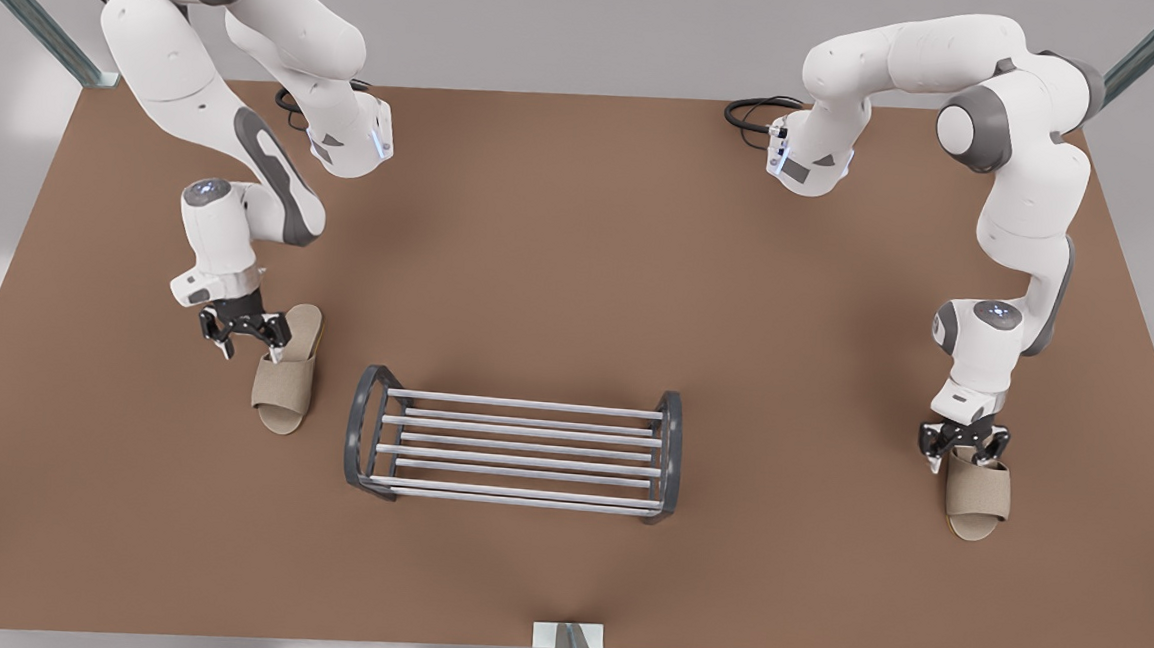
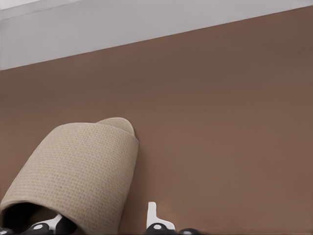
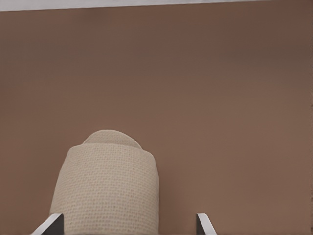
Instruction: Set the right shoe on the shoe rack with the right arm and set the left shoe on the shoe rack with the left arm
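One beige slipper (image 1: pixel 285 386) lies slightly tilted on the brown table at the front view's left, beside the shoe rack (image 1: pixel 522 404). My right gripper (image 1: pixel 246 336) is down at its heel end and open. In the left wrist view the left gripper (image 2: pixel 105 223) has one fingertip (image 2: pixel 57 223) at the second slipper's (image 2: pixel 78 171) opening and the other outside it. The second slipper (image 1: pixel 977 494) lies at the front view's right. My left gripper (image 1: pixel 963 456) hovers open over its heel. In the right wrist view the right gripper (image 3: pixel 128 225) straddles the first slipper (image 3: pixel 107 188).
The rack, with dark end frames (image 1: pixel 362 431) and silver bars, holds nothing and stands mid-table between the two slippers. Black cables (image 1: pixel 755 110) lie at the table's back edge. A small bracket (image 1: pixel 568 639) sits at the front edge.
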`<control>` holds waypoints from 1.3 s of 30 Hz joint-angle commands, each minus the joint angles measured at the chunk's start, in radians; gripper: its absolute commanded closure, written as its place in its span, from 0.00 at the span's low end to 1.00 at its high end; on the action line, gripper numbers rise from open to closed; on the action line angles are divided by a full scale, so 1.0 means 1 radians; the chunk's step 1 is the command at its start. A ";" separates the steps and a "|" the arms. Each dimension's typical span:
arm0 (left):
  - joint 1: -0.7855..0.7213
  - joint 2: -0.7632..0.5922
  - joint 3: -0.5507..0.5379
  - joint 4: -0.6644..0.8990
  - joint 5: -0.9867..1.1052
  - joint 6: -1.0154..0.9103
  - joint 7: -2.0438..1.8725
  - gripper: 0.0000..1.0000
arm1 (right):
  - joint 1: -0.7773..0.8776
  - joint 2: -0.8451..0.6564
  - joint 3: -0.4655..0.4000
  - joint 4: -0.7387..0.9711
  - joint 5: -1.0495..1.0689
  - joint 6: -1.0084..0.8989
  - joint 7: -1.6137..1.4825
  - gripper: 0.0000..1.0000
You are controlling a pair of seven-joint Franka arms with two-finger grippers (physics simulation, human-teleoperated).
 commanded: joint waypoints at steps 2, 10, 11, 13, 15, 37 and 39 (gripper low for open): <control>-0.002 -0.001 0.000 0.000 -0.007 -0.001 0.005 0.33 | 0.000 0.002 -0.004 0.002 0.000 0.002 -0.039 0.00; -0.002 -0.009 0.001 0.003 -0.011 -0.001 0.006 0.69 | -0.034 -0.001 -0.004 -0.007 -0.003 0.002 -0.084 0.00; -0.002 -0.010 0.001 0.003 -0.011 -0.001 0.006 0.70 | -0.049 -0.010 -0.002 -0.013 -0.005 0.002 -0.121 0.00; -0.001 -0.013 0.001 0.002 -0.011 -0.001 0.005 0.72 | -0.073 -0.030 -0.001 -0.031 -0.008 0.005 -0.136 0.00; -0.001 -0.019 0.001 0.000 -0.011 -0.002 0.000 0.72 | -0.081 -0.041 0.001 -0.048 -0.008 0.005 -0.137 0.00; 0.010 -0.084 0.004 -0.015 -0.004 -0.033 -0.053 0.00 | -0.063 -0.007 0.008 -0.061 0.003 0.008 -0.127 0.00; 0.008 -0.070 0.003 -0.013 -0.013 -0.031 -0.058 0.00 | -0.064 0.007 0.008 -0.044 0.003 0.008 -0.125 0.00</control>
